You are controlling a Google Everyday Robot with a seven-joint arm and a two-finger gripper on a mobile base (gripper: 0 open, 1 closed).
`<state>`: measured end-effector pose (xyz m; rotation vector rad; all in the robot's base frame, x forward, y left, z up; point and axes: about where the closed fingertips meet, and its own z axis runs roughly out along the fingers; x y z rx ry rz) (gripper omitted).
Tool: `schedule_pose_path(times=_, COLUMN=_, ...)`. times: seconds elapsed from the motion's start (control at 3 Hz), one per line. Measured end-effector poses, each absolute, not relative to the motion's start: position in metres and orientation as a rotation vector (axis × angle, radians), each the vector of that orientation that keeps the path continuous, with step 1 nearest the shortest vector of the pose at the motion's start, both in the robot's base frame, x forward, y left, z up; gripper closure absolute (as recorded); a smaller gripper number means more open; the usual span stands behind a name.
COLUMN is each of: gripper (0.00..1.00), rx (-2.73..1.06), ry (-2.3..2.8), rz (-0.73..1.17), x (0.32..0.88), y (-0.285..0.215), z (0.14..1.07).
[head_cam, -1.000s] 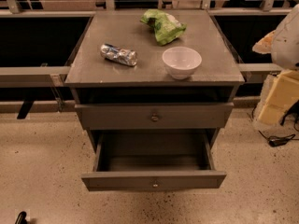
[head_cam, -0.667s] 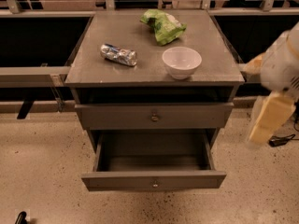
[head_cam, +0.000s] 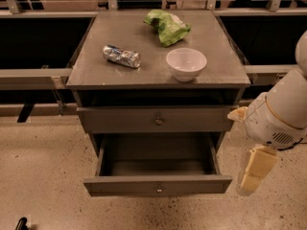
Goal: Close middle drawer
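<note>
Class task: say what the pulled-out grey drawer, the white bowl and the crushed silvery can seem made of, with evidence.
Dull-grey middle drawer: perhaps painted metal or laminate; flat, matte, uniform front. White round bowl: ceramic or plastic; smooth, faint sheen. Crushed silvery can: thin metal; dents and glints. The cream gripper hangs right of the drawer.

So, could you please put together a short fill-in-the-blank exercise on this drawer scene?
1. The middle drawer stands ___.
2. The drawer above it is ___.
3. The bag on the cabinet top is coloured ___.
4. In the camera view, the gripper hangs to the ___ of the middle drawer, apart from it.
Missing: open; shut; green; right.
</note>
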<state>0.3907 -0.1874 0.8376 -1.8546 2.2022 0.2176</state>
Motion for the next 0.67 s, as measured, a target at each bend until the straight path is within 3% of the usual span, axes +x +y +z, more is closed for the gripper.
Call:
schedule_pose_path(times=0.33, gripper=0.00, rx=-1.854, ry=2.202, rz=0.217, x=0.391, y=-0.187, z=0.838)
schedule_pose_path(times=0.67, gripper=0.00, rx=-1.960, ry=2.109, rz=0.451, x=0.407, y=-0.160, z=0.773)
